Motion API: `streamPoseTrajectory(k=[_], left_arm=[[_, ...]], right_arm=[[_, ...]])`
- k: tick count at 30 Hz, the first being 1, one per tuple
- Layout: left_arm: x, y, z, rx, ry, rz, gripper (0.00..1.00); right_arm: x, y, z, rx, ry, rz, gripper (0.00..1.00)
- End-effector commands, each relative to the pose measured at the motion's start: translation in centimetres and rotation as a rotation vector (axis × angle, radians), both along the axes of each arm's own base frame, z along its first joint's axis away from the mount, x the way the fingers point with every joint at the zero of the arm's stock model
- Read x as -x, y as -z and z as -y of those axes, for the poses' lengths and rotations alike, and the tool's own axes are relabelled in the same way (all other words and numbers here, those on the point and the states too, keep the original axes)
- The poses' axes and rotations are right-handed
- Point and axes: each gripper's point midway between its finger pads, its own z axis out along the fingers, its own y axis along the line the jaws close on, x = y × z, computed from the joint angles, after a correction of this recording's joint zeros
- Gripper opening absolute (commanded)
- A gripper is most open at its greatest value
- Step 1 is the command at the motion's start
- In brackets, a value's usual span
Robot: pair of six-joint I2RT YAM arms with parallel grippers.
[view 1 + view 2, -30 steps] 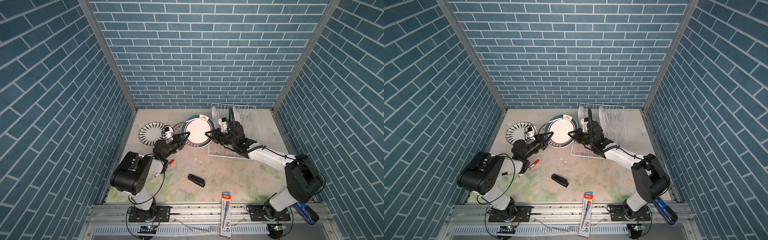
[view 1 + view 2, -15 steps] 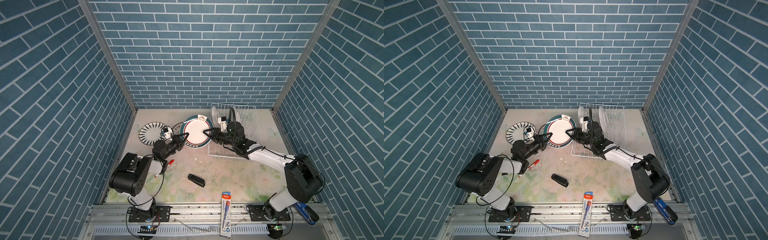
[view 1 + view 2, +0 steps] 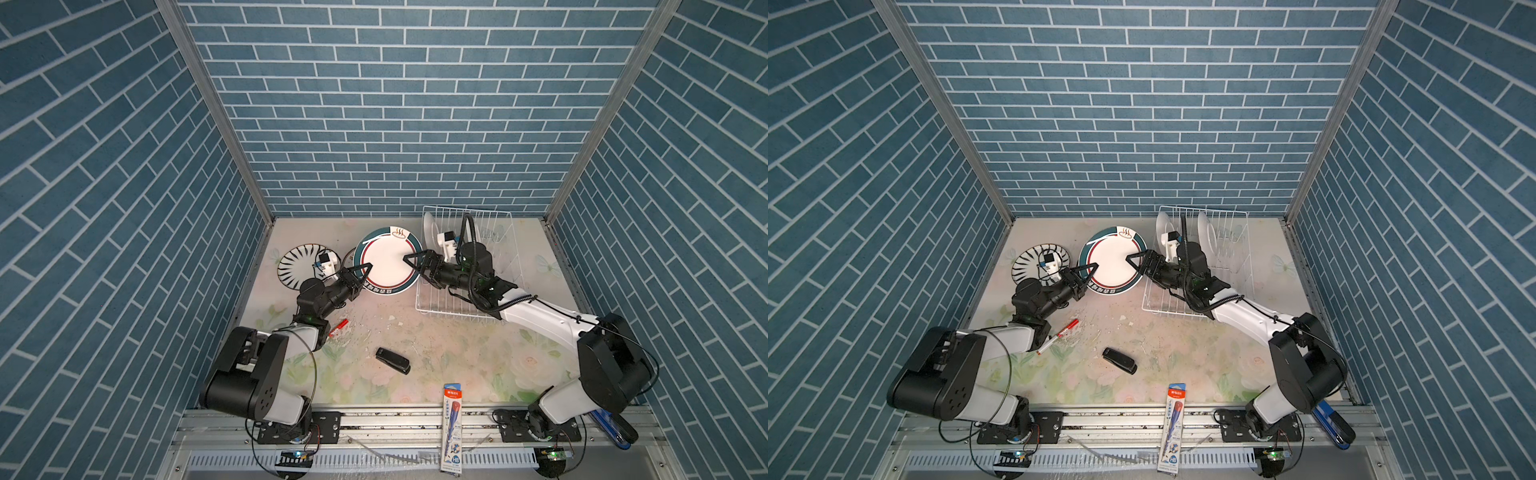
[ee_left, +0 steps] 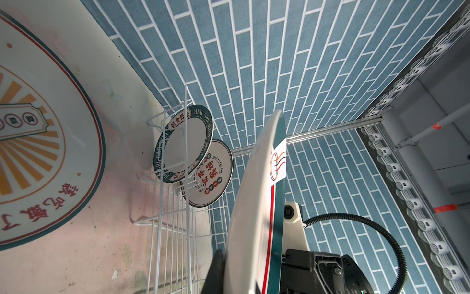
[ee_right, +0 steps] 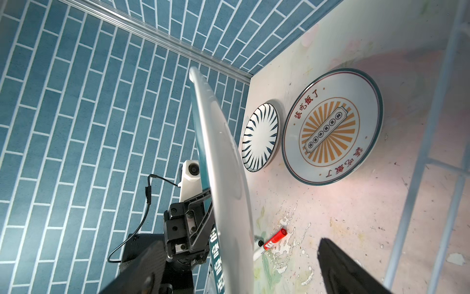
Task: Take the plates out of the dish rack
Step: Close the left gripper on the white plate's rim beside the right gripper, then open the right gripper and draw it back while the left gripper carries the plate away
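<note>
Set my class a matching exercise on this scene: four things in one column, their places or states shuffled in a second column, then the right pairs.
Column A
1. red-ringed plate
2. black-striped plate
3. HAO SHI plate
4. right gripper

Column B
a. open
b. upright in the dish rack
c. flat on the table
d. clamped by the left gripper

Pairs: 1-d, 2-c, 3-b, 4-a

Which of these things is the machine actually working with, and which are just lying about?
Job: dish rack; green-rimmed plate, gripped by left pincer; green-lettered racked plate; red-lettered racked plate; striped plate, sunburst plate, both unloaded.
Lying about: red marker; black gadget; pencil pack; blue tool.
</note>
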Motion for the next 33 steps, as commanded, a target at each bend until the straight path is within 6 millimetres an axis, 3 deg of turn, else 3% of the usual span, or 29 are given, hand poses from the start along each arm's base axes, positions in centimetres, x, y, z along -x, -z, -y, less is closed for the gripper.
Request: streamPoseTrajectory(k=[1,9,15,27,33], left_arm=[[0.0,-1.2,-0.4,-0.125,-0.016,0.040,0.00],[1.5,-2.0,-2.7,-0.370,-0.112,0.040,0.00],[1.4,-2.0,-3.6,-0.444,-0.142,0.028,0.00],[-0.7,-0.2,-5.8,-0.494,-0.207,-0.033,0.00],[-2.5,0.8,-6.6,-0.529,-0.242,-0.053,0.00]], right_arm=[[0.1,-0.5,0.9,0.018,0.017,0.039,0.96],[0.0,-1.3,1.7,0.011,0.030,0.058,0.97],[-0.3,-1.2,2.3,0.013,0.040,0.055,0.96],[-0.4,-1.6,4.2,0.013,0.078,0.066,0.96],[-0.8,-1.4,6.4,0.120,0.167,0.088,0.96]])
